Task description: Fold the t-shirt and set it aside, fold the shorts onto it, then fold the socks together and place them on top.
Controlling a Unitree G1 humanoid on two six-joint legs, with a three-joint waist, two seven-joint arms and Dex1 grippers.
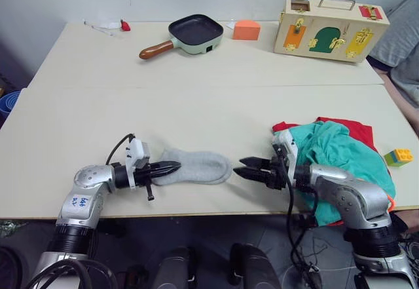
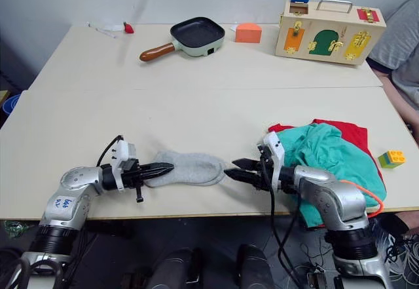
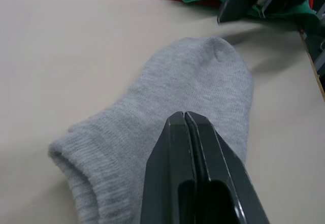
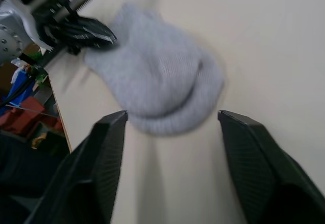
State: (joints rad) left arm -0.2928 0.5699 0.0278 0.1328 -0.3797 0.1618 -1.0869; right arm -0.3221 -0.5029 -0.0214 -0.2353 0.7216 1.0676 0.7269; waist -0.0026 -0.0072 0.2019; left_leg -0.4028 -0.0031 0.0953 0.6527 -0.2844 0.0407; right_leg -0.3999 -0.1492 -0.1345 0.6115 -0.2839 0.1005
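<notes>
The grey socks (image 1: 196, 168) lie flat near the table's front edge, cuff toward my left arm. My left gripper (image 1: 173, 167) is shut, its tips resting over the cuff end; the left wrist view shows the fingers (image 3: 172, 148) pressed together above the knit with no cloth between them. My right gripper (image 1: 241, 168) is open, a short gap from the toe end, and the socks (image 4: 157, 82) lie just ahead of its spread fingers. At the right, the teal shorts (image 1: 334, 148) are heaped on the red t-shirt (image 1: 357, 128), beside my right forearm.
At the back of the table stand a green pan (image 1: 193, 33) with a wooden handle, an orange block (image 1: 246, 30) and a wooden lock box (image 1: 330, 30). A small toy brick (image 1: 398, 156) lies by the right edge. A person's sleeve (image 1: 402, 46) shows at the far right.
</notes>
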